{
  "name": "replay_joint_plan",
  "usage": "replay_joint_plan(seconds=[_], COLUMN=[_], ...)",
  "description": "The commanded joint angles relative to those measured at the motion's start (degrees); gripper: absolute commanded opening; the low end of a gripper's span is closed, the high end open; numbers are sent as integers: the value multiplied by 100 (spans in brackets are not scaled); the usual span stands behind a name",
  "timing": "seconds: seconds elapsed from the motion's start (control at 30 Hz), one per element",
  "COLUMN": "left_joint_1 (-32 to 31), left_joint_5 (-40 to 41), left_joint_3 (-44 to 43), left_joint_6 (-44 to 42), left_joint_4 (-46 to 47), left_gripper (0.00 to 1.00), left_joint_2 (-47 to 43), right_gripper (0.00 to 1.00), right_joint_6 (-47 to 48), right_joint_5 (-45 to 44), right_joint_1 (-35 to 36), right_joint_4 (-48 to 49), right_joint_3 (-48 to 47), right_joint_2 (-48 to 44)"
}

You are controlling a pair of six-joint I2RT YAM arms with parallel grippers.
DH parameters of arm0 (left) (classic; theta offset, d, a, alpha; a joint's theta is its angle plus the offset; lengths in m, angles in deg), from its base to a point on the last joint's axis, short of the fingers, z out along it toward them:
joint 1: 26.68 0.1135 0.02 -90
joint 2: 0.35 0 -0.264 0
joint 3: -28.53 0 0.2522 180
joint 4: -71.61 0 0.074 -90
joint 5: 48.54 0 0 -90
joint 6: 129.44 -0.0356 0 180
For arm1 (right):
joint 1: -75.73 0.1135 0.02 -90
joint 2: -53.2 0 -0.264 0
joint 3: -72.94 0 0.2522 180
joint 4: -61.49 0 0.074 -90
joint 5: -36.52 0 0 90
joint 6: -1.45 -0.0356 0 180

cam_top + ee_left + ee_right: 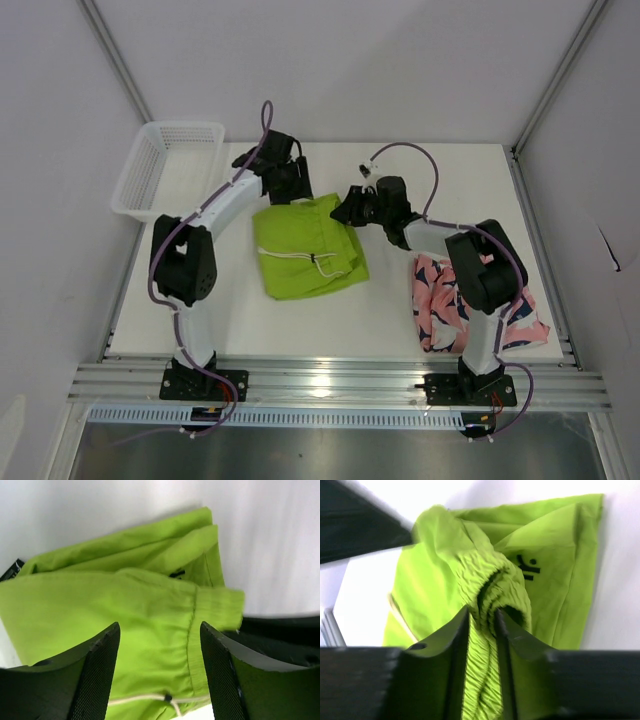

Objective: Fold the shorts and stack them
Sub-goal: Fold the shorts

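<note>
The lime green shorts (305, 250) lie near the middle of the white table (250, 325), bunched into a rough folded square with a white drawstring (300, 258) crossing the cloth toward its 5 o'clock side. The left gripper (285, 185) hangs over the garment's 11 o'clock corner. In the left wrist view, that gripper (159, 627) has its two dark fingers spread wide, with green fabric showing in the gap beneath them and nothing pinched. Whether the tips brush the cloth is hard to judge from this angle. The right gripper (345, 210) sits at the garment's 2 o'clock corner. In the right wrist view, that gripper (481, 612) is clenched on the gathered elastic waistband (495, 585), which puckers up between the closed fingers and lifts above the rest of the cloth. A small dark logo (527, 567) shows on the flat panel just beyond the waistband, at about 2 o'clock from the pinch. The pink shark-print shorts (432, 315) rest crumpled at the table's 4 o'clock area, well apart from the green pair and partly hidden by the right arm's lower links. A white mesh basket (135, 190) stands at the table's 10 o'clock corner, overhanging its left edge, apart from both garments.
</note>
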Motion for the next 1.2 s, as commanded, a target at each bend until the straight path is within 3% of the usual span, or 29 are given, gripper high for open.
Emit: replay_joint_plan(seconds=[0.0,0.1,0.2,0.23,0.33,0.37,0.47,0.6,0.67,0.83,1.17], left_joint_1=[2,37,63,72,195,230,397,739,845,1127,1514], left_joint_5=[-3,68,174,374,393,315,244,-115,-82,-98,-520], left_joint_3=[265,511,748,793,942,960,1039,1391,1444,1251,1048], left_joint_6=[-115,-194,-264,-299,-414,-501,-721,-766,-791,-783,-959], left_joint_4=[47,179,249,336,469,565,733,1189,1321,1489,1629], left_gripper=[68,68,68,68,68,68,69,73,74,75,79], left_joint_2=[-343,-405,-449,-466,-458,-414,-370,-571,-616,-327,-2], right_gripper=[35,54,76,91,93,99,100,99,98,97,98], right_joint_6=[86,-19,-81,-90,-265,-318,-695,-1950,-3073,-4780,-6118], right_joint_5=[-28,-20,-334,-423,-844,-1020,-1986,-3068,-3498,-4141,-4432], right_joint_1=[-59,-156,-182,-182,-121,-77,247,880,1387,2286,2806], right_joint_4=[-597,-1381,-1436,-1514,-1954,-2024,-2664,-3536,-3720,-3477,-2152], right_joint_3=[-795,-1445,-1159,-1070,-632,-465,37,590,932,1373,1716], right_joint_2=[748,1085,770,430,-413,-670,-1600,-2315,-2508,-2580,-2009])
